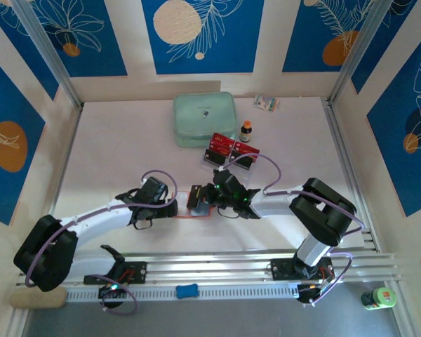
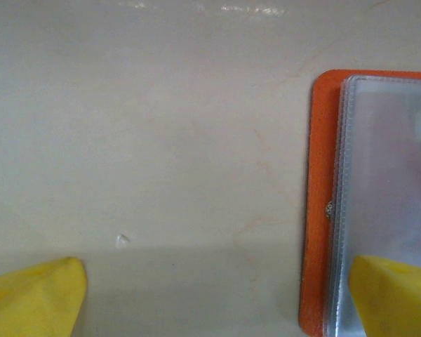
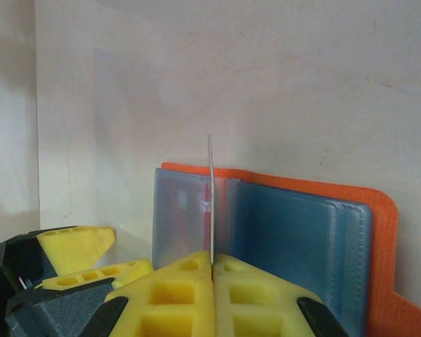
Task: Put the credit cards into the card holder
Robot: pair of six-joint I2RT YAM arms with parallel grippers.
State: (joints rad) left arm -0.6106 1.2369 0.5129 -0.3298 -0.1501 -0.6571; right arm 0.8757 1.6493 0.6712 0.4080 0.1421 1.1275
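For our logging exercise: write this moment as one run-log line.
right gripper: shut on credit card, edge-on over open card holder | left gripper: open, at holder's edge | other cards: near pouch

Robot test cell in a lab: a white table [image 1: 126, 140] boxed in by aluminium posts [image 1: 52, 60] and wall panels [image 1: 203, 35] printed with blue leaf patterns and orange discs. The left arm [image 1: 98, 214] and right arm [image 1: 274, 203] are bolted to a slotted aluminium rail [image 1: 217, 270] at the near edge, with purple cables [image 1: 156, 172] looping off them.
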